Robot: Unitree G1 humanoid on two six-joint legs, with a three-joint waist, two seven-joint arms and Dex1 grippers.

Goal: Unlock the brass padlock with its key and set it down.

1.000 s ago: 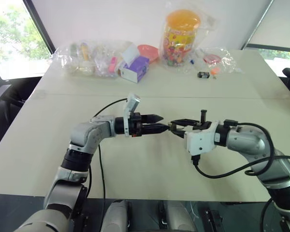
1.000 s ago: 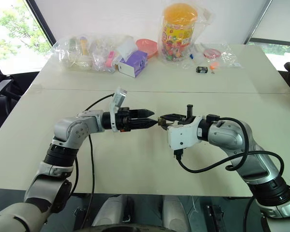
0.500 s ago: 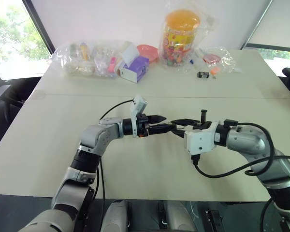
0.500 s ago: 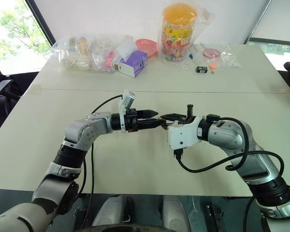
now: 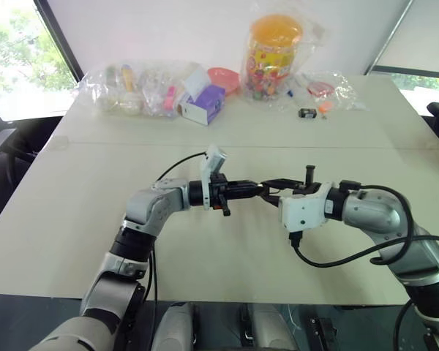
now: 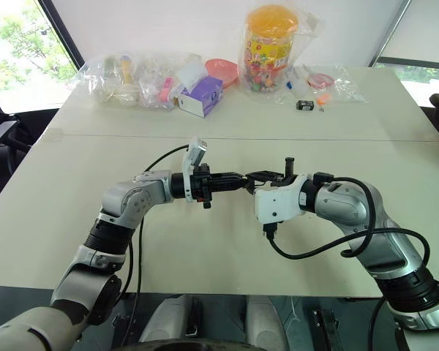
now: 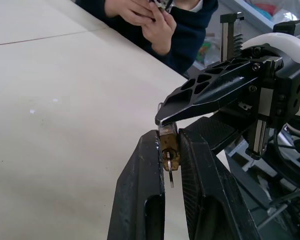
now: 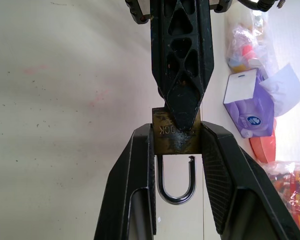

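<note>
The brass padlock (image 8: 175, 138) hangs in mid-air above the middle of the table (image 5: 73, 212), pinched on both sides by the right tool (image 8: 176, 145), whose fingers sit against its narrow side edges. Its silvery shackle (image 8: 176, 181) loops back between those fingers, one leg free of the body. The key (image 7: 169, 169) juts from the padlock's end, and the left tool (image 7: 168, 150), reaching in from nine o'clock, is clamped on the padlock's flat faces, the key ungripped between its fingers. The two tools meet tip to tip. Toward twelve o'clock, at the table's far edge, stand a candy jar (image 5: 275, 55), a purple box (image 5: 205, 104) and clear bags (image 5: 128, 88).
</note>
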